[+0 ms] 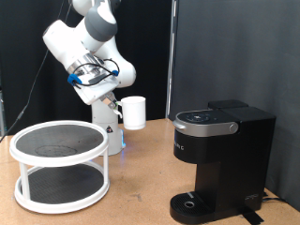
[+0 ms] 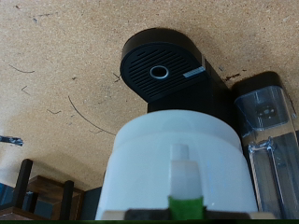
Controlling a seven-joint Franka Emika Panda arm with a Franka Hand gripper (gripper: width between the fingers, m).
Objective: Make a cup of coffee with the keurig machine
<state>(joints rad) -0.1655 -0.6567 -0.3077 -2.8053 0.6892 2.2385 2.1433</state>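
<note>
One arm: mine, bent above the table (image 1: 141, 187), wrist tilted sideways.
Keurig machine (image 1: 220, 159): stands at the exterior view's right, lid down.
Round rack (image 1: 59, 164): white, two shelves, at the exterior view's left.
Cup (image 1: 134, 112): in the air, between rack and machine.
Gripper (image 1: 114, 106): my jaws are clamped on the cup.

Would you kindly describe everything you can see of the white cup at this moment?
The cup is a small, plain white cylinder that looks ceramic or plastic, smooth and unmarked; a handle shows. It hangs in the air, held at the pincer, roughly upright, above the wooden table between the white two-tier rack and the keurig machine. In the wrist view the cup fills the foreground, with the machine's round drip base beyond it.
</note>
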